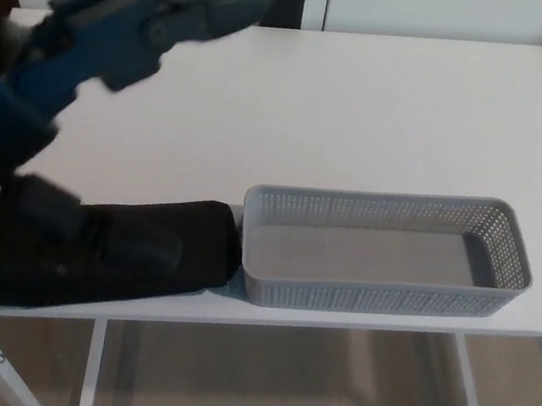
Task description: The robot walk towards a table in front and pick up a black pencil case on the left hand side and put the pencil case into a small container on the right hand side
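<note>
Bench (pixel 365 105): spans the view, near edge toward camera.
Pencil case (pixel 133 249): on bench, near-left corner, lying along the front edge.
Container (pixel 380 289): on bench, near edge, right of pencil case, its left end touching or just beside the case.
Left robot hand (pixel 167 12): raised over far-left bench, behind pencil case, well apart from container.

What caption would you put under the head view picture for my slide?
Robot's left hand raised above the white table, black pencil case lying beside the empty grey container.
</note>
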Controlling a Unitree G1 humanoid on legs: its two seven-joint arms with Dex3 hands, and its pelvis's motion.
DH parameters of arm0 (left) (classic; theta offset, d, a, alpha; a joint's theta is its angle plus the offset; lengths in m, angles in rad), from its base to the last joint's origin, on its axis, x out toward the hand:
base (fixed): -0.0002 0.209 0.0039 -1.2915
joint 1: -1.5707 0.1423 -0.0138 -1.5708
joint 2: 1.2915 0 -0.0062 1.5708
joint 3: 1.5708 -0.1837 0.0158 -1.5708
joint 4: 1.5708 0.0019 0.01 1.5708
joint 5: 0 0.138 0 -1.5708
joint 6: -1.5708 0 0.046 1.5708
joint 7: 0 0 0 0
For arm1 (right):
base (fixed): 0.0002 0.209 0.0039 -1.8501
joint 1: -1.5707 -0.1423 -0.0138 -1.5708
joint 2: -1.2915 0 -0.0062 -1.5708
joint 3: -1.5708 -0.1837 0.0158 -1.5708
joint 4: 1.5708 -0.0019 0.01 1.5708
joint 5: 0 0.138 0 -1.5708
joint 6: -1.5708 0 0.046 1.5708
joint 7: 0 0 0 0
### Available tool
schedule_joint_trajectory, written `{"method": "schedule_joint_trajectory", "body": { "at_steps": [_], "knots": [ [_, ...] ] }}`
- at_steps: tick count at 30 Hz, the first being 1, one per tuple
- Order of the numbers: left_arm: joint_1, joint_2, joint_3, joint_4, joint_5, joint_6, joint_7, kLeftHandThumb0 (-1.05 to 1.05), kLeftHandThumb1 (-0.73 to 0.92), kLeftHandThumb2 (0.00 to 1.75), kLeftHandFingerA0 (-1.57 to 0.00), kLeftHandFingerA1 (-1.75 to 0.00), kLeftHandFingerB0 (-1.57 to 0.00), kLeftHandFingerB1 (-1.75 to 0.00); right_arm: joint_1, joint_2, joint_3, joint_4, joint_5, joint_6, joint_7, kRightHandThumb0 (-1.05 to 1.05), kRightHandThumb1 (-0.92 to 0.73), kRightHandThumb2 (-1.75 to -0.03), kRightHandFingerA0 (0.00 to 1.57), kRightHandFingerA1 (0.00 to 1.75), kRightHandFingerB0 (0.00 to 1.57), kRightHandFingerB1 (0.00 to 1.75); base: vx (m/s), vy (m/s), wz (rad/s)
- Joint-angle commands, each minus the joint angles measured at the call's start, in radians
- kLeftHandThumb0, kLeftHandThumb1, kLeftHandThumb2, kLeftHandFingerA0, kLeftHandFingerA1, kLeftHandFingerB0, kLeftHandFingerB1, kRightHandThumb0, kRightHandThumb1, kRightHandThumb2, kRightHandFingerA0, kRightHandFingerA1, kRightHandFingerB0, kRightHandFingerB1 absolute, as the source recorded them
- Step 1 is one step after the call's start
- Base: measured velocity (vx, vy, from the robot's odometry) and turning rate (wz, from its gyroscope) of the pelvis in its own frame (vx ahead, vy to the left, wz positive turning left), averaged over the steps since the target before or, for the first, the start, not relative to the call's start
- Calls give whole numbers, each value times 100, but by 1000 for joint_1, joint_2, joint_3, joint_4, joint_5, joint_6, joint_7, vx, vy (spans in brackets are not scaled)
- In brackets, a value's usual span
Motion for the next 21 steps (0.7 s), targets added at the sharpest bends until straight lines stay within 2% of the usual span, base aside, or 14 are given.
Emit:
{"method": "schedule_joint_trajectory", "body": {
  "at_steps": [1,3,6,10,11,12,13,14,15,16,17,18,19,21],
  "knots": [
    [-155,74,-202,261,418,225,-61,-71,44,81,0,-3,-9,-13,2,-24,-13,-23,6,38,5,-72,-58,-93,2,43,0,28,0,0,0],
    [-164,90,-252,302,462,269,-98,-73,44,80,0,0,-3,-5,-11,-24,-12,-11,4,39,2,-65,-55,-94,7,47,0,36,0,0,0],
    [-157,101,-304,348,492,306,-128,-73,43,79,0,0,0,-2,-11,-25,-11,-14,2,46,1,-71,-56,-92,8,45,1,31,0,0,0],
    [-153,110,-370,409,505,367,-170,-76,43,82,0,0,0,-1,-10,-26,-9,-24,-2,51,-3,-67,-56,-93,8,47,0,34,0,0,0],
    [-153,112,-380,416,507,375,-173,-77,43,83,0,0,0,0,-8,-24,-11,-31,1,55,-3,-65,-76,-66,13,33,9,23,0,0,0],
    [-148,118,-394,417,516,392,-185,-78,44,83,0,0,0,0,-4,-23,-13,-38,4,58,-2,-72,-59,-89,7,43,6,34,0,0,0],
    [-146,122,-403,415,520,404,-195,-78,44,83,0,0,0,0,-3,-25,-12,-41,2,59,-3,-72,-59,-89,7,43,6,34,0,0,0],
    [-143,126,-414,417,526,414,-204,-78,44,83,0,0,0,0,-2,-24,-14,-50,6,67,-2,-65,-76,-66,13,33,10,24,0,0,0],
    [-142,129,-428,419,531,428,-215,-78,43,83,0,0,0,0,3,-22,-16,-66,9,76,-1,-36,-51,-105,0,50,0,49,0,0,0],
    [-132,137,-444,412,538,452,-235,-77,43,83,0,0,0,0,2,-22,-16,-56,10,62,2,-70,-59,-89,7,44,4,37,0,0,0],
    [-128,140,-450,410,540,459,-242,-78,43,84,0,0,0,0,-1,-22,-17,-49,11,58,4,-65,-55,-93,7,47,0,37,0,0,0],
    [-124,141,-462,409,544,475,-251,-78,43,85,0,0,0,0,-4,-23,-18,-43,12,56,5,-65,-76,-66,13,33,10,24,0,0,0],
    [-121,140,-470,406,545,491,-258,-79,43,86,0,0,0,0,-2,-26,-19,-48,10,61,4,-70,-55,-92,9,46,0,35,0,0,0],
    [-111,141,-481,393,547,523,-272,-79,43,86,0,0,0,0,2,-27,-18,-58,9,66,2,-71,-55,-92,8,46,1,34,0,0,0]
  ]
}}
